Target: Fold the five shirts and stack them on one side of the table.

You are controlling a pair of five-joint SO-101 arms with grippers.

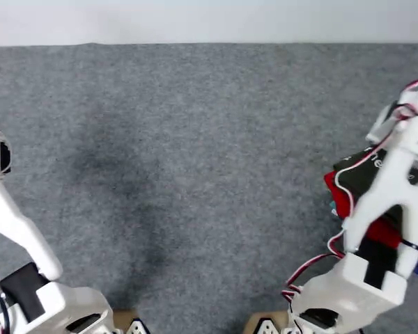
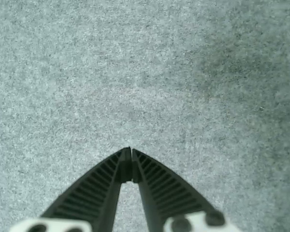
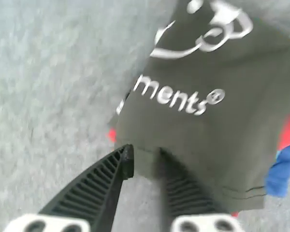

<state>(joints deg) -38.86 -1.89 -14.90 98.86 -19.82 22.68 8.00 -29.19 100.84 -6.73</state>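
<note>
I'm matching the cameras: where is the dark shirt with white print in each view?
High view: dark shirt at the right edge, partly under the right arm.
Left wrist view: left gripper over grey mat.
Right wrist view: dark shirt just ahead of the right gripper.
Shared landmark: the grey mat.

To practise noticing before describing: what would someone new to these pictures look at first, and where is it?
The stack of shirts at the right edge of the grey table draws the eye: a dark printed shirt on top, a red shirt and a blue shirt beneath. The right gripper sits at the dark shirt's edge, fingers apart. The left gripper is shut over bare table.
</note>
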